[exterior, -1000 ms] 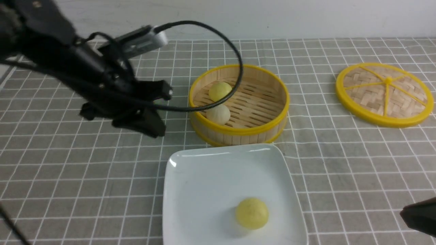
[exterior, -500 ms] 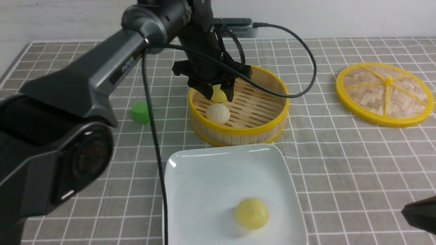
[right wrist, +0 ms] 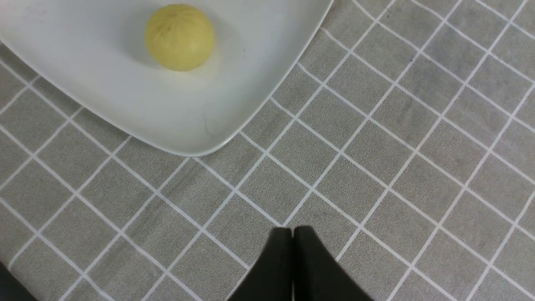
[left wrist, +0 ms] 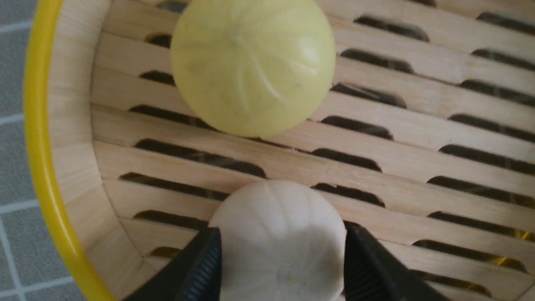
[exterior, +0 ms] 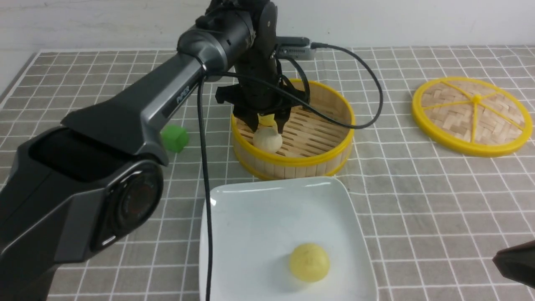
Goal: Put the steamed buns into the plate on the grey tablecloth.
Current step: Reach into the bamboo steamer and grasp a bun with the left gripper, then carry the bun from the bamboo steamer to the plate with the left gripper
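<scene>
Steamed buns point(exterior: 268, 141) are split: one pale yellow bun point(exterior: 309, 262) lies on the white plate point(exterior: 250, 209) on the grey tablecloth point(exterior: 418, 200), while a second yellow bun point(left wrist: 250, 62) and an off-white bun point(left wrist: 279, 225) rest apart on the slats of the bamboo steamer point(exterior: 334, 148) just behind the plate. The left pincer point(exterior: 267, 128) reaches into the steamer, released, its fingers point(left wrist: 200, 267) spread close on either side of the off-white bun. The right pincer point(right wrist: 292, 229) hangs clenched and empty over cloth near the plate's corner.

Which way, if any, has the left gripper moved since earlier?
Yes: the left gripper went from left of the steamer to inside it, around the off-white bun.
</scene>
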Controlling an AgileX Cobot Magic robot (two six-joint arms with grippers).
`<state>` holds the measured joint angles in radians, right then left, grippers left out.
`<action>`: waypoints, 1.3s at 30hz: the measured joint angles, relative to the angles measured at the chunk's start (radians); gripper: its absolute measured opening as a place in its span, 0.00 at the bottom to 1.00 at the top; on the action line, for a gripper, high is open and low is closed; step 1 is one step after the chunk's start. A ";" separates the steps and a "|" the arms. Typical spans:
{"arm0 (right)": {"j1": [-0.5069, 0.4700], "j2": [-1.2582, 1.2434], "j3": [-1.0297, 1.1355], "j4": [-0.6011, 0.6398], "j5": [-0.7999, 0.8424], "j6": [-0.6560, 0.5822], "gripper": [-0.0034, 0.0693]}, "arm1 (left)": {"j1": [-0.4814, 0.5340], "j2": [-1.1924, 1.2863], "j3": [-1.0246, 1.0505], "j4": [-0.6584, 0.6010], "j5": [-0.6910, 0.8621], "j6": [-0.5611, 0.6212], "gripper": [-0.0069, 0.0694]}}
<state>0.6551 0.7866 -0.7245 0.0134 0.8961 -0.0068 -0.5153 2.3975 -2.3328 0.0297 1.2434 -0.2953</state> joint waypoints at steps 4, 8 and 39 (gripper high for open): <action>0.000 0.000 0.000 0.000 0.000 0.000 0.09 | 0.000 0.011 0.008 0.025 -0.001 -0.003 0.62; 0.000 0.000 0.000 0.000 0.000 0.000 0.09 | 0.000 0.010 0.008 0.033 -0.003 -0.005 0.44; 0.000 0.000 0.000 0.024 0.005 0.007 0.14 | 0.000 -0.684 0.903 -0.139 -0.048 0.068 0.13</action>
<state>0.6551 0.7866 -0.7245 0.0375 0.9011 0.0000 -0.5153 1.7130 -1.4300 -0.1096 1.1952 -0.2276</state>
